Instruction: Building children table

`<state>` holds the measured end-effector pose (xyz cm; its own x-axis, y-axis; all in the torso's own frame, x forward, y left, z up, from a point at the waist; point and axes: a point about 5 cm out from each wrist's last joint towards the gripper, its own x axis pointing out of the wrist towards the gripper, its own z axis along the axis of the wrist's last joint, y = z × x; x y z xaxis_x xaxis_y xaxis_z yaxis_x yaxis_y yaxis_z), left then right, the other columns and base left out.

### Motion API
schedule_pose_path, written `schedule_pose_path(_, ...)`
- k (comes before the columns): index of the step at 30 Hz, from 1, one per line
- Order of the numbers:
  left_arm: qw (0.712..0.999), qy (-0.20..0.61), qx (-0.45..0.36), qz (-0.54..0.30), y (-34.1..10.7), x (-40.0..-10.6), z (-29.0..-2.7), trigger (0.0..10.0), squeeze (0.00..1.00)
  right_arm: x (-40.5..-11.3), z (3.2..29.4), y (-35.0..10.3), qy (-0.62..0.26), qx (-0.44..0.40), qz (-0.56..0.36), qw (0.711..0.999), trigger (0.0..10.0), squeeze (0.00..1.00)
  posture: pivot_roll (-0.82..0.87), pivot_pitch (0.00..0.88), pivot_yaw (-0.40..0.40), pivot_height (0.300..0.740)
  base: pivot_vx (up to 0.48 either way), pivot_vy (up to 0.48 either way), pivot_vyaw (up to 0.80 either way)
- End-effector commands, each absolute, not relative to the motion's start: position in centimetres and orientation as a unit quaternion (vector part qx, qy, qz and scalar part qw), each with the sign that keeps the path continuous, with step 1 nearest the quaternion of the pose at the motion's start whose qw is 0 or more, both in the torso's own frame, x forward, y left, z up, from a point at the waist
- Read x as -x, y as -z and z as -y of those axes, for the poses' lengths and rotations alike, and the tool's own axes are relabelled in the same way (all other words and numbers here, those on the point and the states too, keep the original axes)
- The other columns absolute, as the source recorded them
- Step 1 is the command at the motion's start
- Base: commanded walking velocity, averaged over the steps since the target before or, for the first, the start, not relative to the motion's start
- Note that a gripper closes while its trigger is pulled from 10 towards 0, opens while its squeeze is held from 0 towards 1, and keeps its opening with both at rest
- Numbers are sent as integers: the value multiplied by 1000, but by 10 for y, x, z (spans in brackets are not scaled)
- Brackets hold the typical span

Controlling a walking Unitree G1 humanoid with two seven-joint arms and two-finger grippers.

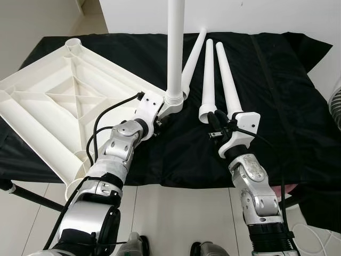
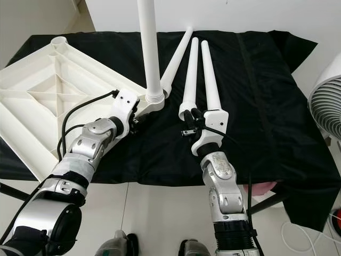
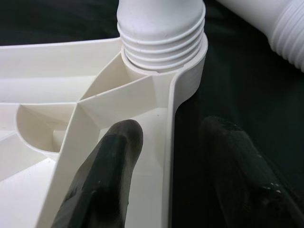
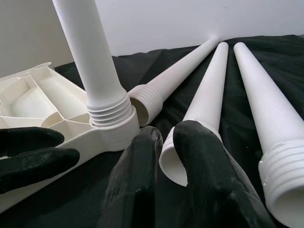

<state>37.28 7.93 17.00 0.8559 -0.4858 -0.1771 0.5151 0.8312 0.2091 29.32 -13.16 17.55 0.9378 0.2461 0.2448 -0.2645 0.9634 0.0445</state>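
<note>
Right gripper hovers near the rim of a tapered white plastic leg running toward 12 o'clock; left gripper, open, straddles the upturned white tabletop's corner edge.

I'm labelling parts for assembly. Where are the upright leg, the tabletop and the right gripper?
upright leg (image 1: pixel 175 48), left eye view, mid shaft.
tabletop (image 1: pixel 48 106), left eye view, ribbed underside.
right gripper (image 4: pixel 167 156), right wrist view, between fingertips at a lying leg's mouth.
</note>
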Motion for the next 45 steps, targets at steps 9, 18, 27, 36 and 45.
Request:
schedule_pose_path(9, 960, 254, -116, -12, -185, -368, -80, 10000, 0, -295, 129, -173, -136, -36, 115, 983, 10000, 0, -107, 70, 66, 740, 0, 0, 0)
schedule_pose_path(18, 959, 264, -92, 44, -203, -360, -75, 10000, 0, -296, 131, -174, -129, -36, 119, 984, 10000, 0, -103, 76, 69, 740, 0, 0, 0)
schedule_pose_path(27, 962, 245, -86, 90, -215, -356, -78, 10000, 0, -299, 132, -176, -124, -34, 125, 984, 10000, 0, -95, 76, 71, 740, 0, 0, 0)
schedule_pose_path(36, 964, 218, -45, 145, -225, -346, -82, 10000, 0, -305, 136, -180, -109, -26, 135, 984, 10000, 0, -89, 74, 70, 740, 0, 0, 0)
schedule_pose_path(45, 968, 193, -7, 159, -222, -334, -86, 10000, 0, -317, 143, -186, -68, -9, 139, 988, 10000, 0, -93, 65, 62, 740, 0, 0, 0)
